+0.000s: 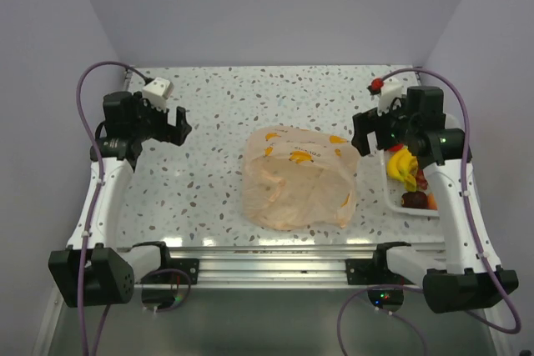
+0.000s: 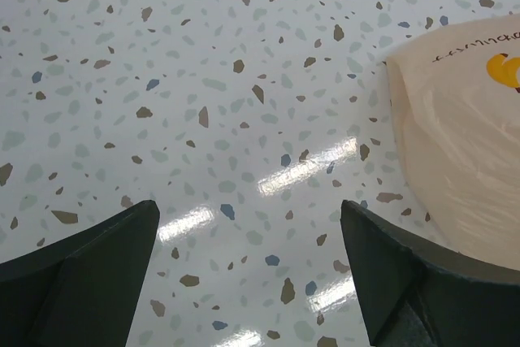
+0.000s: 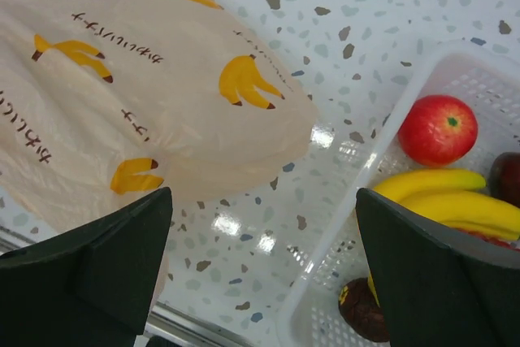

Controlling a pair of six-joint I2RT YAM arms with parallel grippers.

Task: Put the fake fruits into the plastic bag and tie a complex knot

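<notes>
While nothing's bagged yet, bag [image 1: 299, 185] lies flat in the middle, fruits [image 1: 404, 166] sit in basket [image 1: 392, 199] to its right. Beyond, L gripper [image 1: 181, 129] & R gripper [image 1: 363, 137] hang spread wide, empty. Step: reaching for bag to open it. Next, prob: both grippers move in to the bag.

— What kind of place do we see here?

— A robot lab, we would say. The left arm [image 1: 98, 199] and the right arm [image 1: 455, 216] are bolted to a metal rail [image 1: 267, 261], each with a purple cable [image 1: 83, 89].

— And around it?

— Plain pale walls [image 1: 267, 6] close the speckled table [image 1: 215, 114] on three sides (like a booth), and the fake fruits [image 1: 405, 166] are glossy toys.
</notes>
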